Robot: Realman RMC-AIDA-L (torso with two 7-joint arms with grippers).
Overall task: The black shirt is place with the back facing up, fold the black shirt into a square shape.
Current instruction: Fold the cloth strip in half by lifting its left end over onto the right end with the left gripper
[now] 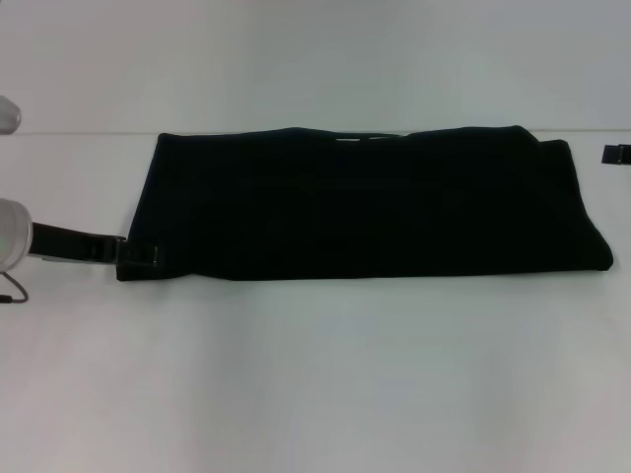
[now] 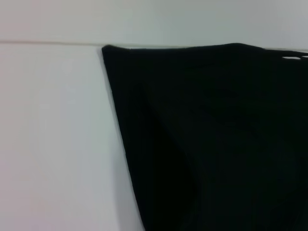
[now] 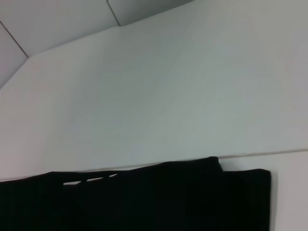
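The black shirt (image 1: 365,202) lay across the middle of the head view as a long, low band on the white tabletop (image 1: 315,374), already narrowed lengthwise, its long axis running from the left of the frame to the right. The left hand (image 1: 138,254) sat at the band's lower left corner, reaching in from the left edge of the frame, with its tip touching or just overlapping the hem there; whether its fingers were closed on the cloth or merely resting against it could not be told, since black fingers against black fabric gave no clear outline. From that hand the whole shirt stretched away toward the right of the frame, so any cross fold would likely carry this left end over along the long axis toward the far end. The right hand (image 1: 616,154) showed only as a small dark piece at the right edge, upper right of the shirt and just apart from its corner; its opening could not be judged either. The left hand was the one at the cloth, the right merely near it. The left wrist view showed the shirt's left end with a soft diagonal crease, the right wrist view its other end. No container was in view.
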